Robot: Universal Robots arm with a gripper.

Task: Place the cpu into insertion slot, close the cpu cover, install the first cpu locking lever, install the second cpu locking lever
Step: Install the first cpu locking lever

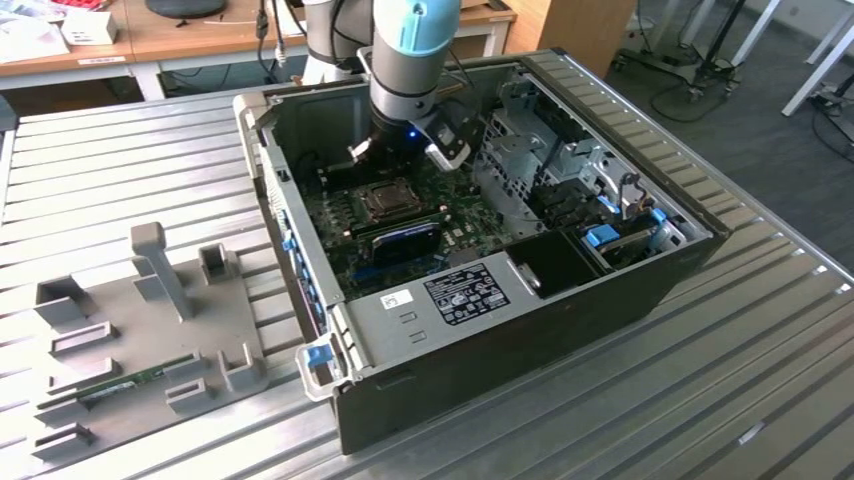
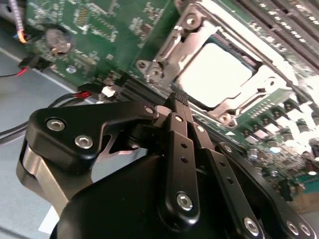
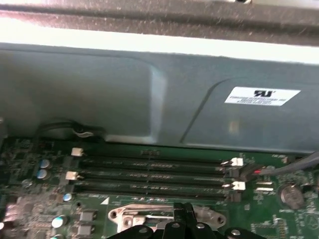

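- An open computer case [image 1: 627, 290] is laid on its side on the slatted metal bench [image 1: 747, 400], with the green circuit board [image 1: 400, 240] exposed inside it.
- The insertion slot [image 1: 387, 200] is located near the middle of the circuit board; the cpu [image 2: 215, 73] is seated in it, its pale metal top visible in the second wrist view.
- The cpu cover [image 2: 172, 47] is seen lying down flat around the cpu, its silvery frame bordering the chip on all visible sides.
- The tool [image 2: 180, 99] is positioned inside the case, just beside the edge of the insertion slot; its black fingers [image 2: 177, 144] are pressed together at the tips with nothing held between them.
- In the first wrist view, the long black memory slots [image 3: 149, 177] are shown lying side by side between the socket frame and the grey case wall [image 3: 149, 94].
- A grey fixture plate [image 1: 147, 340] with upright blocks is set on the bench at the exterior view's left, well apart from the case; a narrow green memory stick [image 1: 123, 386] is laid in it.
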